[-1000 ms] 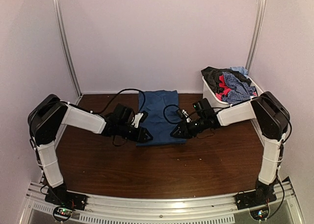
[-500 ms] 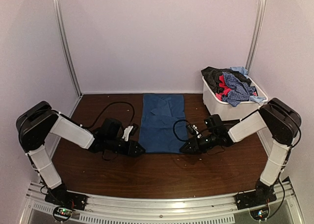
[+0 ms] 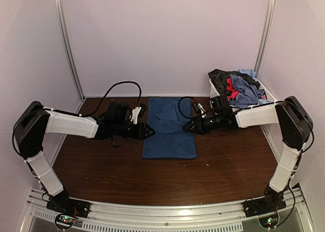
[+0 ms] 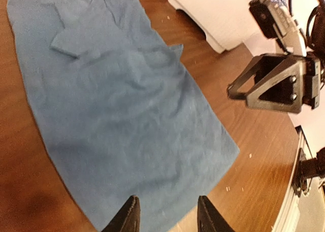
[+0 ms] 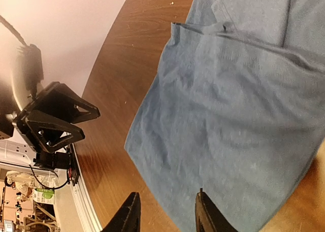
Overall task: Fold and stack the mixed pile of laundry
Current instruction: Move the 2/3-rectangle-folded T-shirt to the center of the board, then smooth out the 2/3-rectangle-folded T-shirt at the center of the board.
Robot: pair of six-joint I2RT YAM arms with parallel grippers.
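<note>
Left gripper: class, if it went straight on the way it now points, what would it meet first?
Most likely the dark-blue T-shirt, lying flat right ahead of the left gripper. If it clears the cloth, the right gripper stands farther on; its height is unclear.

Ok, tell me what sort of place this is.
Likely a lab robot cell: left arm and right arm bolted to a metal rail, plain pale walls boxing in the wooden table, a white bin of clothes.

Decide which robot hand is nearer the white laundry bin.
Right. The right hand hovers at the dark-blue T-shirt's right edge, on the side of the white bin; the left hand is at the shirt's left edge, across the garment.
</note>
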